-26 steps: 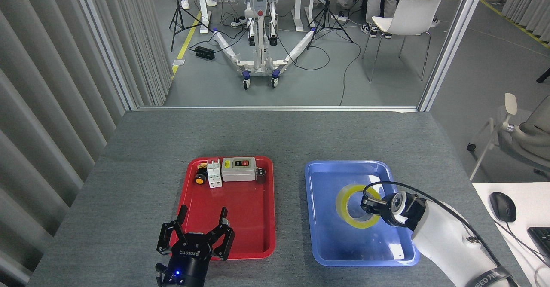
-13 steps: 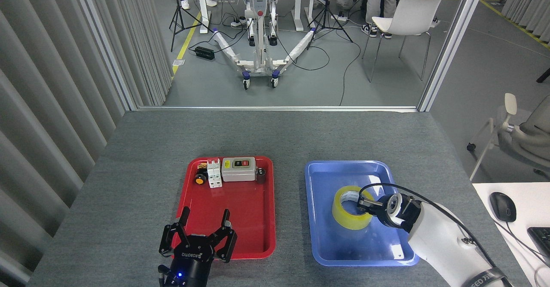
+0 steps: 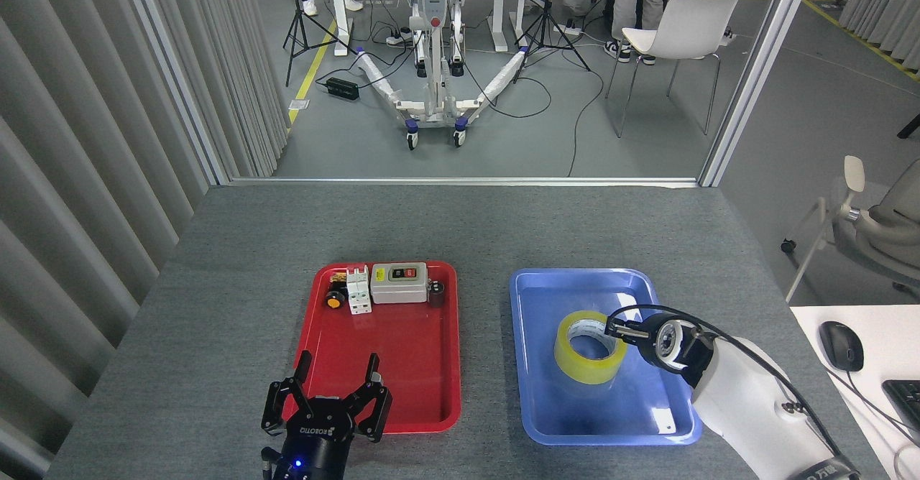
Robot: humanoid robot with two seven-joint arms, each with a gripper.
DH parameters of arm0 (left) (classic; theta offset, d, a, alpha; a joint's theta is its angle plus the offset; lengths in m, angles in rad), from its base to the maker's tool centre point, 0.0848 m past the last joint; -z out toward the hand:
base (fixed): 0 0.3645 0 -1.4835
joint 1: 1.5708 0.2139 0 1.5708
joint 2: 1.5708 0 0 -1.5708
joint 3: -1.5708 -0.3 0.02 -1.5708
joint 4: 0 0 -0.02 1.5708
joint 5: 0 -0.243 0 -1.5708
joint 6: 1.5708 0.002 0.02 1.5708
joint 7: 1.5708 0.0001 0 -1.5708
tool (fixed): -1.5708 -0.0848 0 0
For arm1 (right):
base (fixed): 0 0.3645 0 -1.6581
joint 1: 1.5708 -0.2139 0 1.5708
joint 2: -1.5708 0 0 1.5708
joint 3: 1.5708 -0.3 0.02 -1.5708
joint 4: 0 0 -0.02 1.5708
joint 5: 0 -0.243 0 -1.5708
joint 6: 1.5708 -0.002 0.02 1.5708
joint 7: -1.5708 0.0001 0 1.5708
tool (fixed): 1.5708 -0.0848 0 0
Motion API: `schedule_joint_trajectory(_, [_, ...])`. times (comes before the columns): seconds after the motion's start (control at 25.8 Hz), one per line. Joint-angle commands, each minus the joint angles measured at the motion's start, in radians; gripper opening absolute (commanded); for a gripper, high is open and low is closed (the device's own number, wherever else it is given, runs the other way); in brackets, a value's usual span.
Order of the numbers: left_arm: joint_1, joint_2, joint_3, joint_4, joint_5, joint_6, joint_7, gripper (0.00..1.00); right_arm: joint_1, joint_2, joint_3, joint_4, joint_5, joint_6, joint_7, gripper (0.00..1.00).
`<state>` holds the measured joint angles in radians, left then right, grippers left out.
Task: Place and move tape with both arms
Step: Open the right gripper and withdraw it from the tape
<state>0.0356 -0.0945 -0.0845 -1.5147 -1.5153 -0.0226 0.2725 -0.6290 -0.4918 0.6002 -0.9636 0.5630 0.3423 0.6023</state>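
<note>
The tape (image 3: 589, 348), a wide yellow roll with a white core, lies flat with its hole up in the middle of the blue tray (image 3: 546, 286). My right gripper (image 3: 619, 331) comes in from the lower right and sits at the roll's right rim. It is dark and seen end-on, so its jaws and any hold on the tape cannot be made out. At the bottom left, my left gripper (image 3: 339, 362) hovers over the front edge of the red tray (image 3: 402, 365), open, with nothing between its spread black fingers (image 3: 305, 362).
At the back of the red tray stand a grey switch box (image 3: 399, 283), a white breaker (image 3: 358, 290) and a small yellow-and-black button part (image 3: 333, 299). A mouse (image 3: 841, 345) lies on a white desk to the right. Chairs, stands and cables fill the floor beyond the table.
The tape went from tilted up at my right gripper to lying flat in the blue tray. The right gripper shifted slightly right. My left gripper drifted a little toward the front edge.
</note>
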Motion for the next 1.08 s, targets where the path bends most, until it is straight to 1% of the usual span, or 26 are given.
schedule_joint_trajectory(0.0, [-0.003,0.001,0.000,0.001,0.001,0.000,-0.001,1.00,0.098,-0.002,-0.207,-0.101,0.179,-0.098,-0.022,0.75])
schedule_joint_trajectory(0.04, [-0.002,-0.001,-0.001,0.002,0.001,0.000,-0.004,1.00,0.132,0.009,-0.270,-0.139,0.253,-0.124,-0.032,0.78])
schedule_joint_trajectory(0.08, [-0.003,-0.002,-0.001,0.004,0.001,-0.002,-0.006,1.00,0.173,0.019,-0.350,-0.184,0.344,-0.152,-0.053,0.83])
schedule_joint_trajectory(0.15, [-0.006,-0.002,-0.001,0.005,0.001,0.000,-0.009,1.00,0.259,0.088,-0.485,-0.228,0.512,-0.238,-0.151,0.91])
schedule_joint_trajectory(0.19, [-0.011,0.001,-0.001,0.005,0.001,0.000,-0.018,1.00,0.291,0.119,-0.533,-0.237,0.581,-0.299,-0.237,0.93])
schedule_joint_trajectory(0.23, [-0.019,0.002,-0.001,0.007,0.001,0.000,-0.027,1.00,0.315,0.144,-0.569,-0.241,0.629,-0.353,-0.329,0.94])
schedule_joint_trajectory(0.27, [-0.023,0.004,-0.001,0.007,0.001,0.000,-0.033,1.00,0.341,0.156,-0.594,-0.250,0.663,-0.387,-0.414,0.98])
schedule_joint_trajectory(0.31, [-0.026,0.004,-0.001,0.007,0.001,0.000,-0.035,1.00,0.364,0.157,-0.599,-0.254,0.678,-0.405,-0.477,0.98])
schedule_joint_trajectory(0.39, [-0.026,0.002,-0.001,0.008,0.001,0.000,-0.036,1.00,0.411,0.147,-0.599,-0.277,0.679,-0.427,-0.589,0.98])
schedule_joint_trajectory(0.46, [-0.029,0.001,-0.001,0.008,0.001,-0.002,-0.038,1.00,0.456,0.144,-0.605,-0.313,0.681,-0.460,-0.679,0.98])
schedule_joint_trajectory(0.54, [-0.045,0.004,-0.001,0.010,0.001,-0.002,-0.038,1.00,0.502,0.139,-0.599,-0.325,0.681,-0.468,-0.756,0.98])
schedule_joint_trajectory(0.66, [-0.046,0.004,-0.003,0.010,0.001,-0.002,-0.038,1.00,0.568,0.099,-0.571,-0.345,0.678,-0.463,-0.857,0.98])
schedule_joint_trajectory(0.77, [-0.046,0.004,-0.003,0.010,0.001,-0.002,-0.039,1.00,0.575,0.079,-0.547,-0.339,0.660,-0.431,-0.863,0.98])
schedule_joint_trajectory(0.93, [-0.045,0.004,-0.003,0.010,0.001,-0.002,-0.039,1.00,0.569,0.101,-0.554,-0.351,0.653,-0.425,-0.857,0.98])
schedule_joint_trajectory(1.05, [-0.045,0.004,-0.003,0.008,0.001,-0.002,-0.039,1.00,0.569,0.090,-0.554,-0.386,0.650,-0.424,-0.857,0.99])
